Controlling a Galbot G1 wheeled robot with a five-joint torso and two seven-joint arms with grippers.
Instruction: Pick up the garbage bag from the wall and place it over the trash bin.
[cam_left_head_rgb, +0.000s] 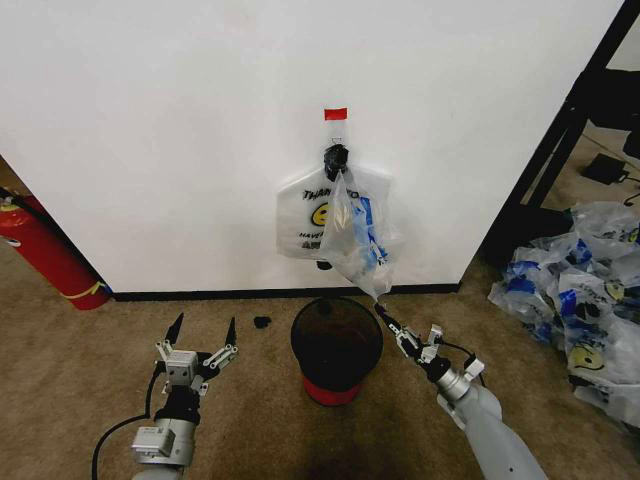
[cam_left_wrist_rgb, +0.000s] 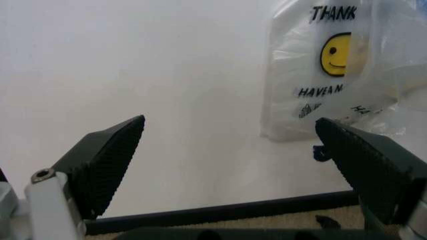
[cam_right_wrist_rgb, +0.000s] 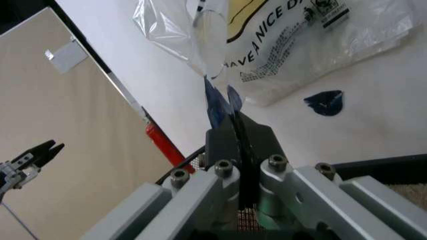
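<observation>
Currently garbage bag (cam_left_head_rgb: 350, 235) hangs from hook (cam_left_head_rgb: 335, 157) on wall (cam_left_head_rgb: 180, 130), above trash bin (cam_left_head_rgb: 336, 345). Right gripper (cam_left_head_rgb: 384, 316) pinches bag's bottom corner, apparently for pulling it free. Left gripper (cam_left_head_rgb: 203, 332) spread, idle, raised beside bin.

A: Where can we pass?
B: Bare carpet (cam_left_head_rgb: 90, 380) lies below our open left tool (cam_left_head_rgb: 203, 335).
A: What blocks us?
B: The trash bin (cam_left_head_rgb: 337, 345) sits under the garbage bag (cam_left_head_rgb: 355, 240), which our right tool (cam_left_head_rgb: 383, 313) pinches, and the wall (cam_left_head_rgb: 180, 150) stands behind.
</observation>
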